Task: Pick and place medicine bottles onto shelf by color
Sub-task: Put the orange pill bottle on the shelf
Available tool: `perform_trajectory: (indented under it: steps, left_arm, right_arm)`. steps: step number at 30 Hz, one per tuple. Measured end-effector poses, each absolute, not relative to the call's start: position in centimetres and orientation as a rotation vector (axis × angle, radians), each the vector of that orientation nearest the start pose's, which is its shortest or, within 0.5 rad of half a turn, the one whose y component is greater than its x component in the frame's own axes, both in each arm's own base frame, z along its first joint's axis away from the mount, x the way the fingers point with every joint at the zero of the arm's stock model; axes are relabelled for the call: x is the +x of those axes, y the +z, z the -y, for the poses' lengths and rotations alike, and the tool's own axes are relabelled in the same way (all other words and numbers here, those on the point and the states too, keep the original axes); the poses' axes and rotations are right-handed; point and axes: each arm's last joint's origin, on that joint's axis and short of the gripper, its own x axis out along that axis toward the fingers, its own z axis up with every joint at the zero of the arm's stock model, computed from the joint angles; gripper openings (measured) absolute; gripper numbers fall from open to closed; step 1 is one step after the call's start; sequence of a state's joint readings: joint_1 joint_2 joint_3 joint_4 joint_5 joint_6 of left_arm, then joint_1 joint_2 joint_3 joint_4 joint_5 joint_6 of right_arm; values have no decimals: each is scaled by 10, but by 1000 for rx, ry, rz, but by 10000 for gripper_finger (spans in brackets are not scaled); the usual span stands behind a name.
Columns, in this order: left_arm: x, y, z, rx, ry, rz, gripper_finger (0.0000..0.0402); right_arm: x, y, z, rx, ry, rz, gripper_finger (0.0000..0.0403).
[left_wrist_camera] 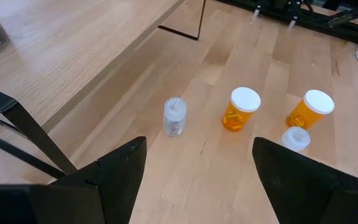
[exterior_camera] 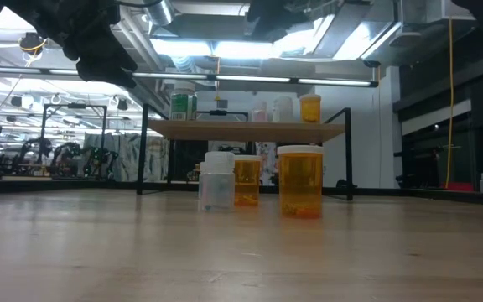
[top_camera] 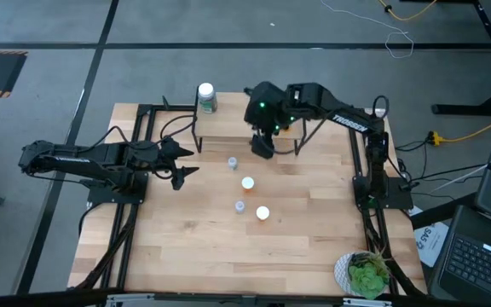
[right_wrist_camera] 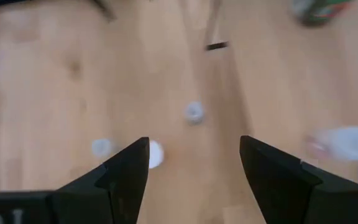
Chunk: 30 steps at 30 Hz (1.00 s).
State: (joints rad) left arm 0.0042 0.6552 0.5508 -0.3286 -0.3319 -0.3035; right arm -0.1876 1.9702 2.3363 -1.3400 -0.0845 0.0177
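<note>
We find the left gripper (top_camera: pixel 184 162) at the left of the counter (top_camera: pixel 186 247), its fingers (left_wrist_camera: pixel 120 171) released and spread wide with nothing between them; it is well apart from every bottle. Ahead of those fingers, four bottles stand upright on the counter: a small clear bottle (left_wrist_camera: pixel 174 116) nearest the shelf (top_camera: pixel 224 126), an orange bottle with a white cap (left_wrist_camera: pixel 241 109) beside it, a second orange bottle (left_wrist_camera: pixel 311 110) farther on, and a low clear bottle (left_wrist_camera: pixel 296 139) just beside the second orange one. In the high view the same four lie between the two arms, the small clear bottle (top_camera: pixel 233 162) closest to the shelf's front edge. On the shelf's left end stands the larger white-capped bottle with a green label (top_camera: pixel 206 98). From counter height we see further bottles on the shelf top, among them an orange one (exterior_camera: pixel 310 108) and pale ones (exterior_camera: pixel 283 108), though we cannot tell their exact count. The right gripper (top_camera: pixel 262 143) hangs at the shelf's front edge, above the counter; its fingers (right_wrist_camera: pixel 126 171) are parted and hold nothing. Below and ahead of these fingers the small clear bottle (right_wrist_camera: pixel 194 112) is apart from both fingertips. A green plant in a white pot (top_camera: pixel 363 273) stands at the counter's near right corner.
</note>
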Motion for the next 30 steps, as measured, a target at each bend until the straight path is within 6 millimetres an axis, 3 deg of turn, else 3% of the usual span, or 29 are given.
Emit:
perform_trajectory:
  steps: [8,16,21,26,30]
  left_arm:
    - [147,259,-10,-225,393,-375,289]
    - [147,259,-9,-241,353,-379,289]
    - [153,257,-8,-246,334,-389,289]
    - [159,252,-8,-241,339,-417,289]
    - [163,248,-8,-236,344,-453,289]
  right_arm:
    - [390,401,17,127,25,-1012,252]
    - [387,389,-37,92,-28,-1119,252]
    - [372,384,-60,16,-7,-1257,252]
    - [371,384,-72,-44,-94,-1217,252]
    - [380,357,-83,-86,-126,-1250,252]
